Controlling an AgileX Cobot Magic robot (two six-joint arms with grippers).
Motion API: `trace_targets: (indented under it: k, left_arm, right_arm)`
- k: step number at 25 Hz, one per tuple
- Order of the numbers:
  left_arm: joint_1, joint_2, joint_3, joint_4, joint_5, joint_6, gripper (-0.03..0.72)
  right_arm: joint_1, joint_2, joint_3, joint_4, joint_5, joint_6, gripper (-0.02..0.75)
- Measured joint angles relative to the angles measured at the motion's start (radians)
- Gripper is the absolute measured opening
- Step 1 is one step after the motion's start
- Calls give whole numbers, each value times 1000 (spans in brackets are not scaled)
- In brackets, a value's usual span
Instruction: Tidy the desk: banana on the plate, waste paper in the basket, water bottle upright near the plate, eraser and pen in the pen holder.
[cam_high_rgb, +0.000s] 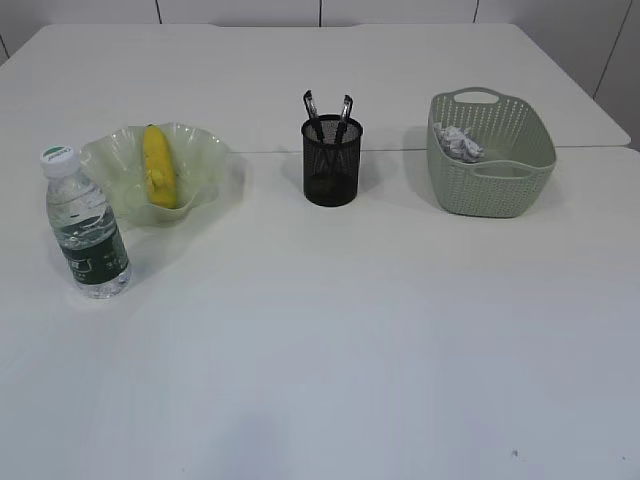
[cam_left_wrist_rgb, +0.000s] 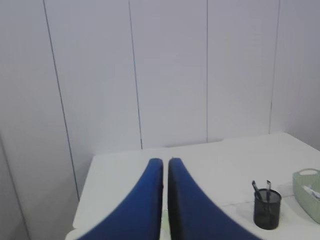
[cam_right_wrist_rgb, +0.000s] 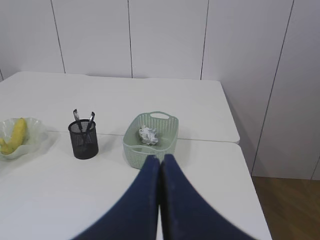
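Clear plastic water bottle stands upright beside the plate on the counter: light, smooth, likely slippery, best gripped mid-body. Left claw and right claw are both clenched, holding nothing.

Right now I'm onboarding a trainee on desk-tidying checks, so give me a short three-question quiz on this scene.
1. True or false: the banana lies on the plate.
2. Where is the waste paper? A) in the basket B) on the table C) in the pen holder
3. Fill in: the water bottle stands ____ beside the plate.

Key: 1 true. 2 A. 3 upright. Both the left gripper and the right gripper are shut and hold nothing.
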Motion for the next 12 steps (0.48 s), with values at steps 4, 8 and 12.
trace_targets:
  k: [4,8,12]
  left_arm:
    - [0,-19,42,-63,7,0,-1]
    - [0,-55,58,-69,-6,0,-1]
    - [0,-82,67,-73,3,0,-1]
  right_arm:
    - [0,-63,33,23,22,0,-13]
    - [0,-134,108,34,27,0,-13]
    - [0,-204,203,67,32,0,-13]
